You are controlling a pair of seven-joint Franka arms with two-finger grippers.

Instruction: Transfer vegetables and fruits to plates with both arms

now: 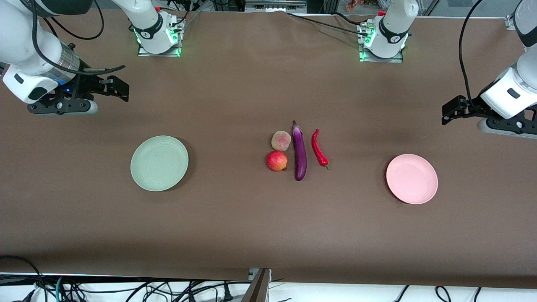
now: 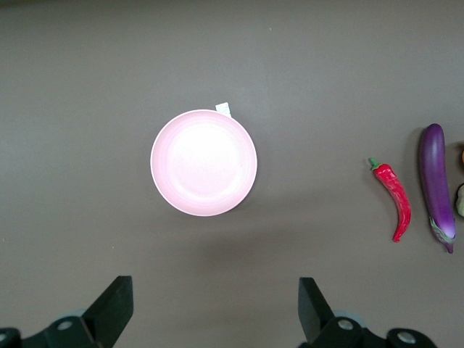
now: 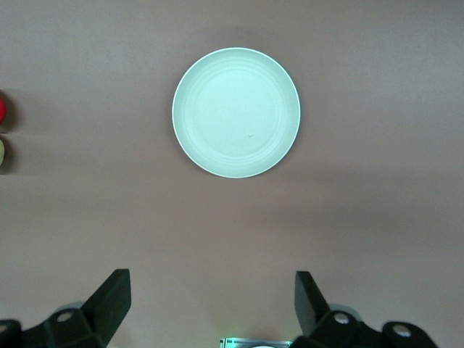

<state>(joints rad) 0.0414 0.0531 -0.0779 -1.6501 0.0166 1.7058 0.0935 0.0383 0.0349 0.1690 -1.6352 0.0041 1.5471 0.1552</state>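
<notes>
In the middle of the table lie the peach (image 1: 281, 140), the red apple (image 1: 277, 161) nearer the camera and touching it, the purple eggplant (image 1: 299, 153) beside both, and the red chili (image 1: 319, 147) beside the eggplant. The green plate (image 1: 159, 163) sits toward the right arm's end and the pink plate (image 1: 412, 178) toward the left arm's end; both hold nothing. My right gripper (image 1: 121, 89) hangs open over bare table near its end. My left gripper (image 1: 448, 111) hangs open over bare table at the other end. The left wrist view shows the pink plate (image 2: 204, 162), chili (image 2: 394, 201) and eggplant (image 2: 436, 185); the right wrist view shows the green plate (image 3: 236, 112).
A brown cover spreads over the whole table (image 1: 268, 235). The two arm bases (image 1: 158, 33) (image 1: 384, 37) stand along the edge farthest from the camera. Cables (image 1: 126, 289) hang below the table's near edge.
</notes>
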